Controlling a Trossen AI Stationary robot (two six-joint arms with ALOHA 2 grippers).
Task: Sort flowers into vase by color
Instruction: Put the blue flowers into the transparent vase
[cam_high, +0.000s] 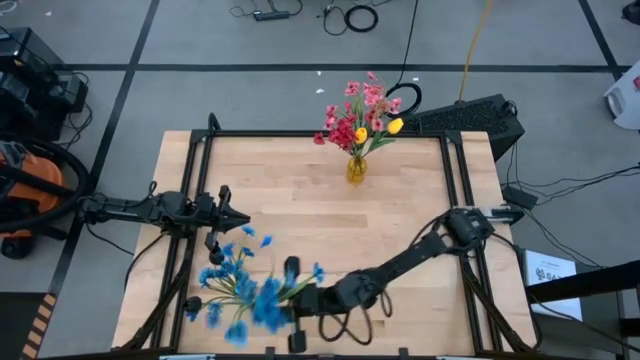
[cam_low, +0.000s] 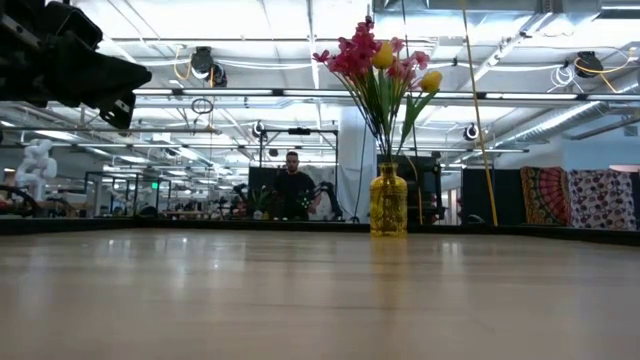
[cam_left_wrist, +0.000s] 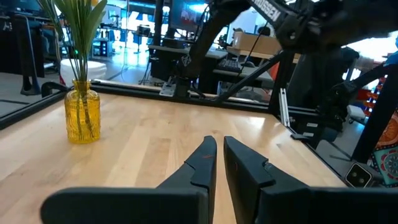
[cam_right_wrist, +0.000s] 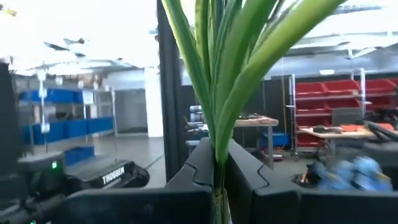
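Overhead, table-level, two wrist cams

Table (cam_high: 300, 190): pale wood, butcher-block strips, smooth satin finish, soft sheen in low view. Table frame (cam_high: 320, 133): black metal bars, matt. Vase (cam_low: 389, 203): yellow translucent glass, glossy, ribbed body. Flowers in vase (cam_low: 372, 55): pink, red, yellow, look like fabric or plastic, matt. Blue flowers (cam_high: 245, 290): same artificial look, blurred. Stems (cam_right_wrist: 217, 81): green, smooth, plastic-like. 2 grippers, left gripper (cam_left_wrist: 219, 163) and right gripper (cam_right_wrist: 217, 168): dark matt plastic fingers. Floor (cam_high: 200, 40): grey, dull, black tape lines.
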